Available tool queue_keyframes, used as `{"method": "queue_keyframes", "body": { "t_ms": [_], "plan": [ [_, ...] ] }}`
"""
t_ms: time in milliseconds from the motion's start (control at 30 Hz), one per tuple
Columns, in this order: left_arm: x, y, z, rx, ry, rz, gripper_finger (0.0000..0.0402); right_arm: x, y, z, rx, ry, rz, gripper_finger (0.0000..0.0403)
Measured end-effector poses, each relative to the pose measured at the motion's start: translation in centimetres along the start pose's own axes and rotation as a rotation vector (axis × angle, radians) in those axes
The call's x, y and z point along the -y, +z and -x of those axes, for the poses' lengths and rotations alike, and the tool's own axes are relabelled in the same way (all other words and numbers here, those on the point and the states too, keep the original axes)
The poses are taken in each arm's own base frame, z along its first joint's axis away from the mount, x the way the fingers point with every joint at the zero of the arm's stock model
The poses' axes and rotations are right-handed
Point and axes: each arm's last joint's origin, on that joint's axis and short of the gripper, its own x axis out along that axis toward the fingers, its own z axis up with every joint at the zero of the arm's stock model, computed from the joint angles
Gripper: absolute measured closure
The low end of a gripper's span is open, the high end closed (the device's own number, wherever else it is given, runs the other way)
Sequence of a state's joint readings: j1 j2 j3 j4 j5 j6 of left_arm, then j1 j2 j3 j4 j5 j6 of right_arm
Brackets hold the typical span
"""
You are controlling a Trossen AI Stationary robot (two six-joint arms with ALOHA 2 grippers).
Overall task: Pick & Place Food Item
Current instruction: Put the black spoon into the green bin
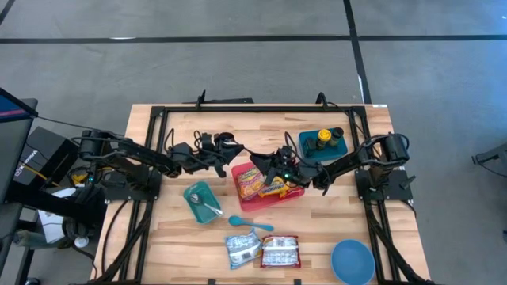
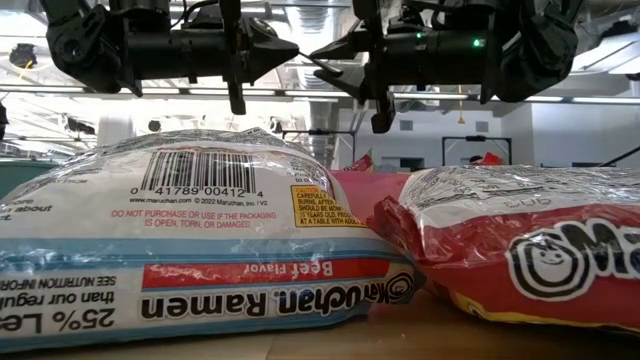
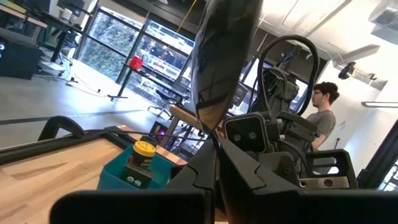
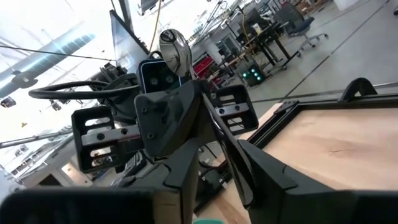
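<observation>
Two grippers meet over the table's middle.
Two silver noodle packets (image 1: 252,250) lie at 6 o'clock and one blue plate (image 1: 352,261) at 5, near the edge. At centre, more noodle packets (image 1: 253,184) fill one red tray (image 1: 238,169). Above it, left gripper (image 1: 238,150) pinches a spoon (image 4: 174,46); right gripper (image 1: 268,163) stands narrowly parted.

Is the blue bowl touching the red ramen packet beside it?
Apart. The high view shows a strip of bare table between the blue bowl and the red ramen packet.
</observation>
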State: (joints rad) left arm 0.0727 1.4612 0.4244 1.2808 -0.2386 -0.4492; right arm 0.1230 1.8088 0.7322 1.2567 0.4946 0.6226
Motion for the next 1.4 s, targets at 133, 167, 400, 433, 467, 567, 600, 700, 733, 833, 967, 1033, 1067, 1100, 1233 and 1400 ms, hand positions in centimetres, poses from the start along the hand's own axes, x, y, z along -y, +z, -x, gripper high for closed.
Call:
{"method": "queue_keyframes", "body": {
  "t_ms": [133,167,400,433,467,567,600,700,733,833,967,1033,1067,1100,1233,1400],
  "plan": [
    [0.0,0.1,0.0,0.008,0.0,0.001,0.04,0.0,-0.1,0.0,-0.021,0.01,0.008,0.0291],
    [0.0,0.1,0.0,0.01,0.0,0.001,0.04,0.0,-0.2,0.0,-0.027,0.014,0.009,0.0289],
    [-0.1,0.3,0.0,0.024,0.004,0.004,0.04,-0.1,-0.5,0.2,-0.048,0.013,0.017,0.0267],
    [-0.1,0.3,0.0,0.026,0.003,0.004,0.0401,-0.1,-0.6,0.2,-0.058,0.01,0.022,0.0264],
    [-0.1,0.3,0.0,0.027,0.005,0.003,0.0401,-0.1,-0.7,0.2,-0.067,0.007,0.028,0.0261],
    [-0.1,0.7,0.0,0.045,0.021,0.001,0.0401,-0.4,-0.9,0.4,-0.084,0.022,0.03,0.0256],
    [0.0,0.8,0.1,0.046,0.021,0.002,0.0401,-0.5,-1.1,0.5,-0.091,0.026,0.031,0.0255],
    [0.2,1.6,0.3,0.044,0.009,0.001,0.0401,-0.8,-1.4,0.7,-0.103,0.029,0.071,0.0255],
    [0.2,1.9,0.4,0.036,0.014,-0.003,0.0401,-0.9,-1.5,0.8,-0.107,0.028,0.083,0.0256],
    [0.2,2.3,0.7,-0.006,0.04,-0.019,0.0401,-1.2,-1.7,1.0,-0.117,0.034,0.089,0.0259],
    [0.5,3.1,1.4,-0.052,0.055,-0.03,0.0401,-1.4,-2.1,1.3,-0.138,0.038,0.111,0.0264],
    [0.6,3.4,1.7,-0.08,0.068,-0.037,0.0401,-1.4,-2.3,1.4,-0.15,0.031,0.118,0.0266],
    [0.6,3.6,2.0,-0.098,0.076,-0.041,0.0401,-1.4,-2.4,1.4,-0.154,0.03,0.121,0.0267],
    [0.6,3.8,2.2,-0.108,0.08,-0.044,0.0401,-1.5,-2.5,1.5,-0.159,0.032,0.122,0.0269],
    [0.8,4.4,3.2,-0.169,0.1,-0.057,0.0402,-1.8,-2.7,1.7,-0.183,0.057,0.122,0.0271],
    [0.9,5.0,4.5,-0.248,0.098,-0.053,0.0401,-2.1,-2.7,1.9,-0.208,0.091,0.124,0.0272]
  ]
}}
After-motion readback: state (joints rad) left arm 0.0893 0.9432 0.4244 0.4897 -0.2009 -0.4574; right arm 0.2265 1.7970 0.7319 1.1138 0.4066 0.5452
